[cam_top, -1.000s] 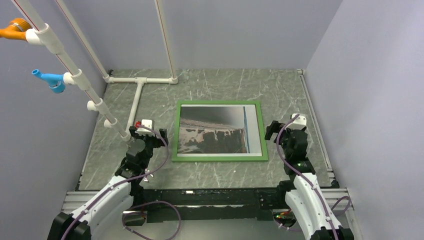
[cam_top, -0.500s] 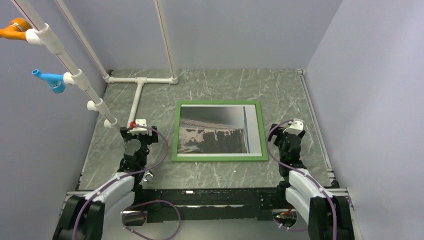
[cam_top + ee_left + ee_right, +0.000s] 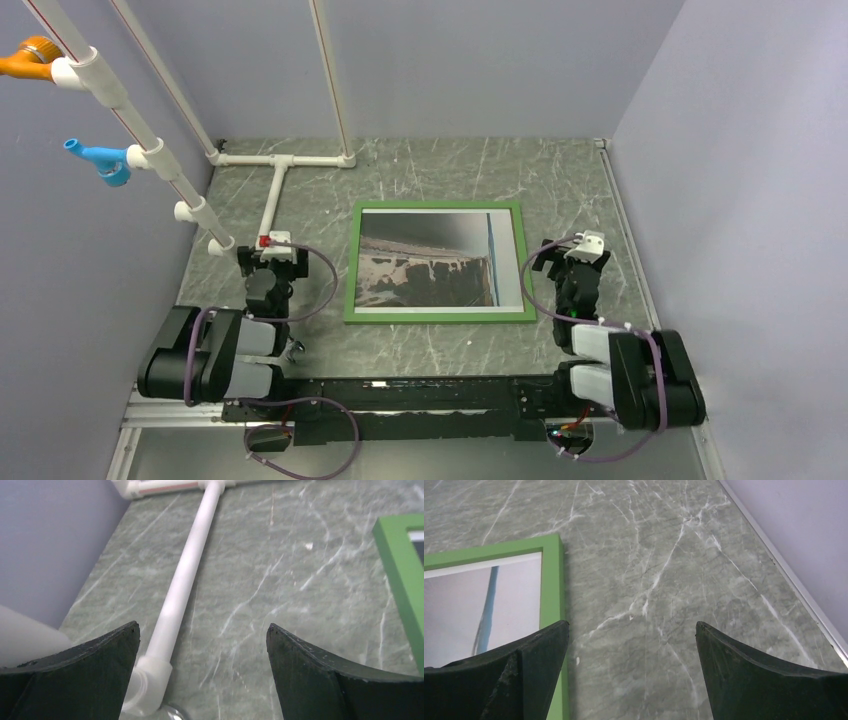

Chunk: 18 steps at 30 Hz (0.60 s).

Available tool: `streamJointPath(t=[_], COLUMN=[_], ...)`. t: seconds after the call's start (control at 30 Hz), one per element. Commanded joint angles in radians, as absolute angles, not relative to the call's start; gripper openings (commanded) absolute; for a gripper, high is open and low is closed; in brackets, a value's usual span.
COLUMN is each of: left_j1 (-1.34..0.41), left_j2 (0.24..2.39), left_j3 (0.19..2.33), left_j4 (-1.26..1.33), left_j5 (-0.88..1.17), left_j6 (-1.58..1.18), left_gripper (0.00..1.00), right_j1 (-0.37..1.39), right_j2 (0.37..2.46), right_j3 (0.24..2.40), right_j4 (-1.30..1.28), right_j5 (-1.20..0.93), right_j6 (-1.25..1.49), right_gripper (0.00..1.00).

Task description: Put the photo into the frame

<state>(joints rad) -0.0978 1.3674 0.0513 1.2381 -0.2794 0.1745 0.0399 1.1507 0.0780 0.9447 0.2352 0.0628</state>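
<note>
Green frame (image 3: pixel 437 316) seemingly holds photo (image 3: pixel 425 265); left fingers (image 3: pixel 75 675), right fingers (image 3: pixel 764 680) spread

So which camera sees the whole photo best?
The top external view: the whole photo shows there, lying inside the green frame. The right wrist view catches only one corner with the blue stripe. The left wrist view shows just a bit of the frame's edge, hardly any photo.
</note>
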Motion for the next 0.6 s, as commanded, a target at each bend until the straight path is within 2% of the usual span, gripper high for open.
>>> streamJointPath(t=[0.0,0.07,0.1,0.17,0.23,0.3,0.37,0.57], left_j1=[-0.067,-0.054,-0.05,-0.049,-0.049,-0.046,-0.046,-0.046], left_j2=[1.365,1.328,1.328,1.356,1.338,1.35,1.351,1.352], left_j3=[0.135,0.169,0.173,0.159,0.188,0.193,0.187,0.193], left_j4=[1.273,1.145,1.124,1.208,1.117,1.132,1.147,1.131], left_j5=[-0.154,-0.118,-0.109,-0.117,-0.148,-0.174,-0.177,-0.174], left_j6=[0.164,0.145,0.144,0.152,0.127,0.117,0.114,0.114], left_gripper=[1.0,0.99,0.99,0.99,0.99,0.99,1.0,0.99], right_j1=[0.022,0.018,0.018,0.014,0.014,0.014,0.015,0.015], right_j2=[1.342,1.485,1.494,1.43,1.48,1.464,1.476,1.475], right_j3=[0.103,0.089,0.088,0.125,0.17,0.243,0.21,0.224], right_j4=[1.268,1.451,1.459,1.288,1.282,1.097,1.192,1.158], right_j5=[0.275,0.322,0.324,0.291,0.31,0.346,0.344,0.361], right_j6=[0.066,0.074,0.069,0.089,0.067,0.108,0.084,0.099], right_gripper=[0.98,0.99,0.99,0.99,1.0,1.0,1.0,1.0])
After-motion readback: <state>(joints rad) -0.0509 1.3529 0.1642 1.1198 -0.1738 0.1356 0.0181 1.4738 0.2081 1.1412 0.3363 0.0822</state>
